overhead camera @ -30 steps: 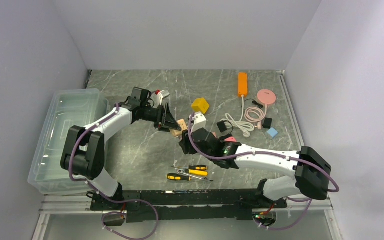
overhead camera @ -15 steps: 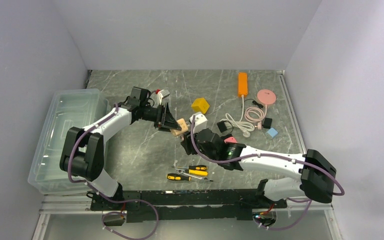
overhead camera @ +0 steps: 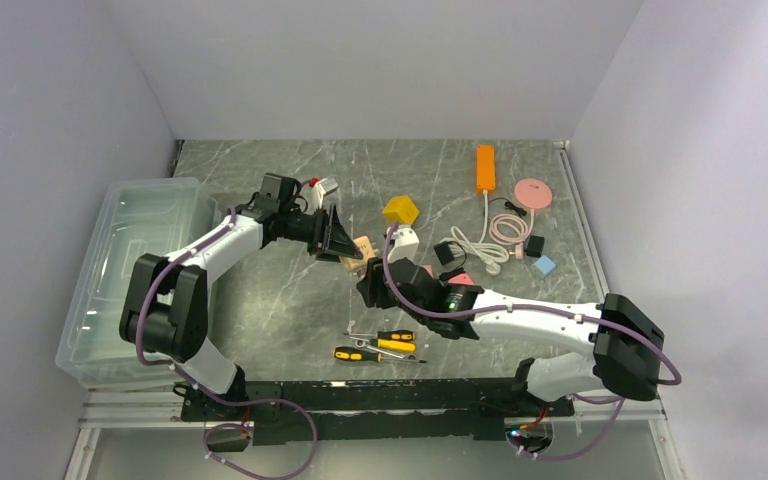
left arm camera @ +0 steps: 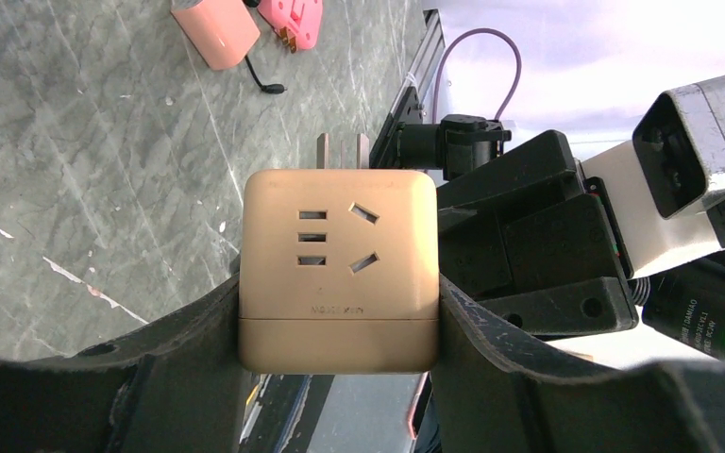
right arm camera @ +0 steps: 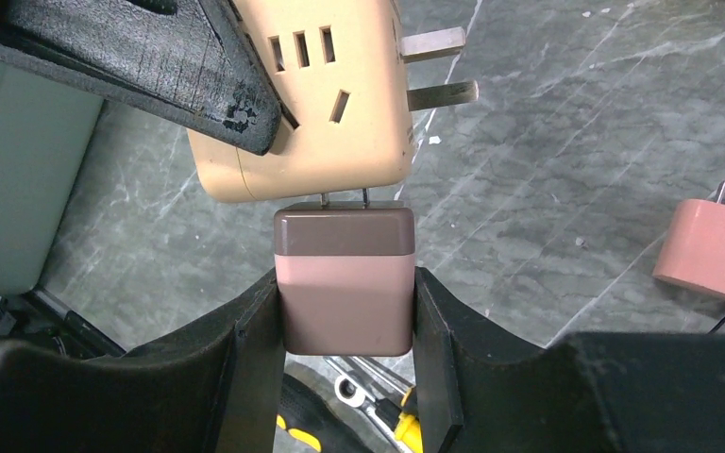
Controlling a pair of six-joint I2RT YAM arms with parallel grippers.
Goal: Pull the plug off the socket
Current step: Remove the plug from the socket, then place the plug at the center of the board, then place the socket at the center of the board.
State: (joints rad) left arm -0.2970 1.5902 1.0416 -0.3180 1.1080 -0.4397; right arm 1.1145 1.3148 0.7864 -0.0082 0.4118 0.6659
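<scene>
So the plug [right arm camera: 345,283], a pinkish-brown block, sits square between the right gripper [right arm camera: 345,326] fingers [right arm camera: 255,330], pinched on its two flat sides, with its front half sticking out past the tips. Its long axis runs straight out along the fingers, and its two thin pins [right arm camera: 326,198] point into the side face of the tan cube socket [right arm camera: 302,104]. There's a sliver of bare metal showing between plug and socket, so the two bodies aren't flush. I can't tell how deep the pins go.

The left gripper [left arm camera: 340,326] is clamped hard on the socket from both sides. In its wrist cam the outlet face looks right at the lens, and the socket's own flat prongs [left arm camera: 342,149] poke out the far end.

From above, the whole thing hangs mid-table over the marble table [overhead camera: 260,290], between the two arms. A loose pink adapter [right arm camera: 713,250] lies off to the side, and the screwdrivers [overhead camera: 380,345] are just below.
</scene>
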